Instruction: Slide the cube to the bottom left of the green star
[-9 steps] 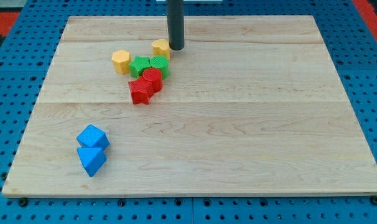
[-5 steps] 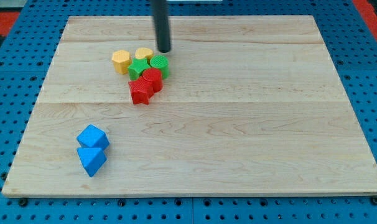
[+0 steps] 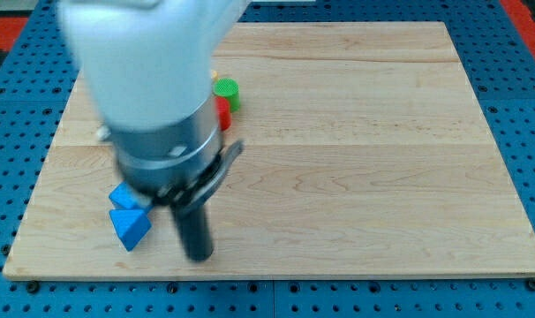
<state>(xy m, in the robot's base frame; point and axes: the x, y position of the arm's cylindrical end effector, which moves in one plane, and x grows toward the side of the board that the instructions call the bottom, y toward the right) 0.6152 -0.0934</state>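
You see my tip [image 3: 198, 257] on the wooden surface [image 3: 382, 177], just right of the two blue blocks [image 3: 128, 218]; no hand shows.

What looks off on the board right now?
Nothing spilled or damaged. The arm body hides most of the cluster; only the green cylinder and a red block's edge show. My tip sits right of the blue blocks.

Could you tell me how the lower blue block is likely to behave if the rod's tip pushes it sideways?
The lower blue block looks faceted and pointed, so it would probably twist rather than slide straight. It touches the upper blue block, likely dragging it along. My tip sits to its right.
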